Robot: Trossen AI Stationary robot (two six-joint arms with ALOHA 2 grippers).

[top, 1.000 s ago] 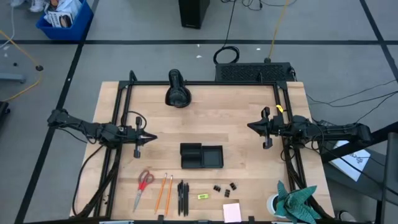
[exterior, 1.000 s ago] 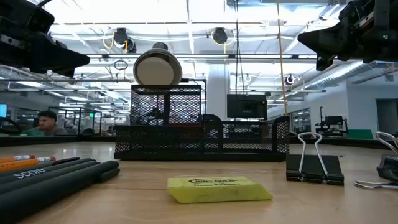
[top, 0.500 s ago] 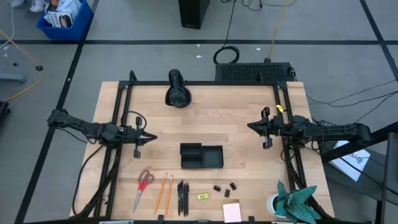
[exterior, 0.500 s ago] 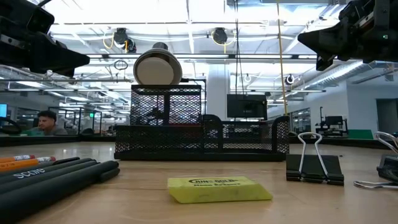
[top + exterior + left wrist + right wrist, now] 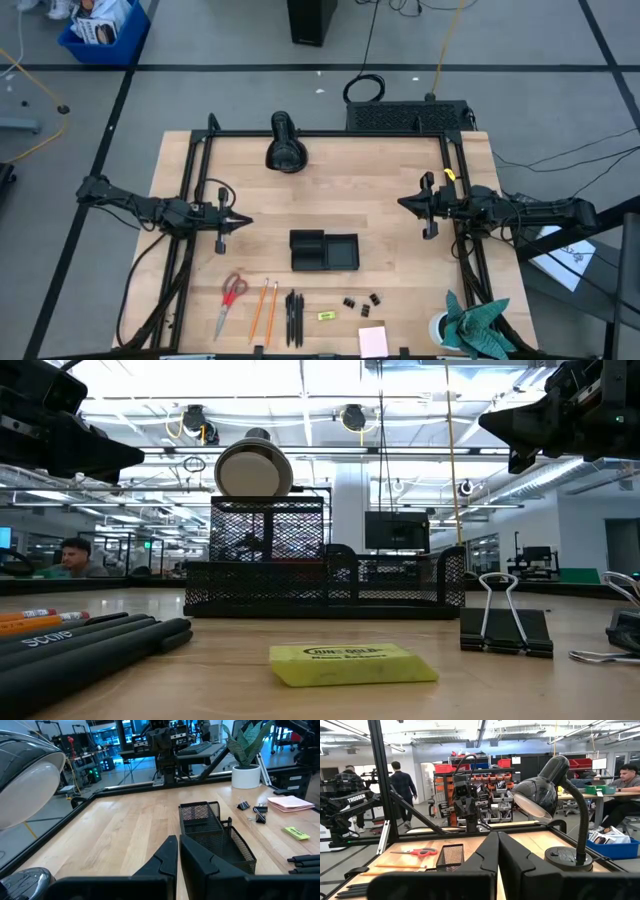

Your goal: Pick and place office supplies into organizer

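Nothing picked yet by my read, I'm at the start: both arms parked above the table, well apart from the supplies. Left gripper (image 5: pixel 243 220) sits out to the left of the organizer (image 5: pixel 324 251), fingers pressed together w/ only a hairline slit in the left wrist view, holding nothing. Right gripper (image 5: pixel 403 203) is up and to the right of the organizer, fingers likewise closed and empty. Organizer is mid-table, looks empty from above. All supplies lie in a row along the near edge: scissors (image 5: pixel 231 297) far left, then pencils (image 5: pixel 264 308), pens (image 5: pixel 294 317), yellow piece (image 5: pixel 326 316), clips (image 5: pixel 362 300), and sticky pad (image 5: pixel 373 341) at the edge. Lamp (image 5: pixel 286 148) stands at the far side, out of my way; potted plant (image 5: pixel 468 322) near the right corner isn't part of the job. Next, I'd open the left gripper, swing it down toward the scissors or pencils since they're on its side, and come in low. Pencils and pens lie close together, so I'd need a narrow, well-aligned pinch to take one w/o nudging the others.
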